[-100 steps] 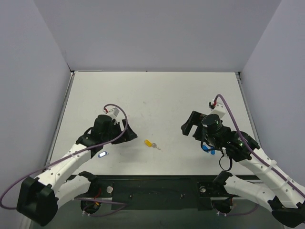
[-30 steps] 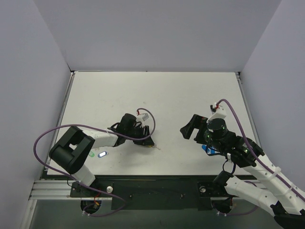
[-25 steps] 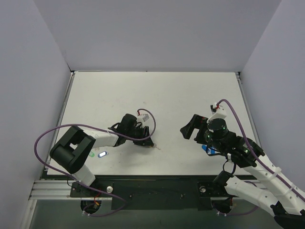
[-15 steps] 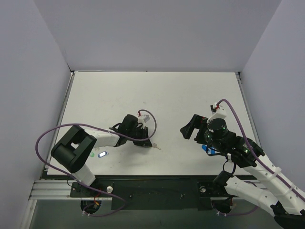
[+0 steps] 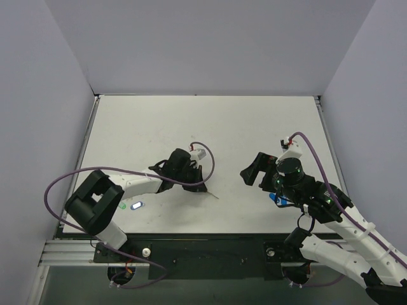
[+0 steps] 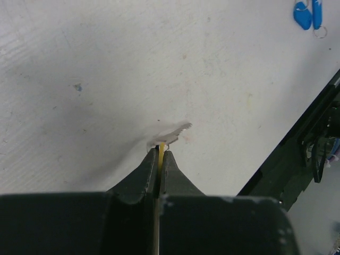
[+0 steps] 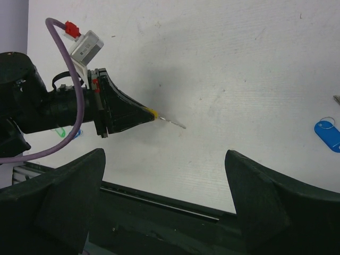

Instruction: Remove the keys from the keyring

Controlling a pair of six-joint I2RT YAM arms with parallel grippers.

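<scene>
My left gripper [image 5: 201, 188] is shut on the small yellow tag [image 6: 160, 157] of the keyring; only a thin yellow edge shows between its fingertips. The tiny silver key [image 6: 171, 131] sticks out just past the tips, low over the white table [image 5: 254, 127]. The right wrist view shows the same yellow tip [image 7: 152, 112] and the key [image 7: 173, 123] pointing right. The thin ring itself is too small to make out. My right gripper [image 5: 253, 170] hangs open to the right of the key, apart from it, with nothing between its fingers [image 7: 95, 159].
Blue-tagged keys [image 5: 276, 199] lie under the right arm and show as blue tags [image 6: 307, 13] in the left wrist view. A green tag [image 5: 121, 206] and a white-and-blue tag [image 5: 136, 205] lie near the front left. The black front rail [image 5: 203, 244] runs along the near edge.
The left arm reached in from the left to the keyring, and its jaws closed on the yellow tag. The key has shifted slightly right with it. The right arm has barely moved.
</scene>
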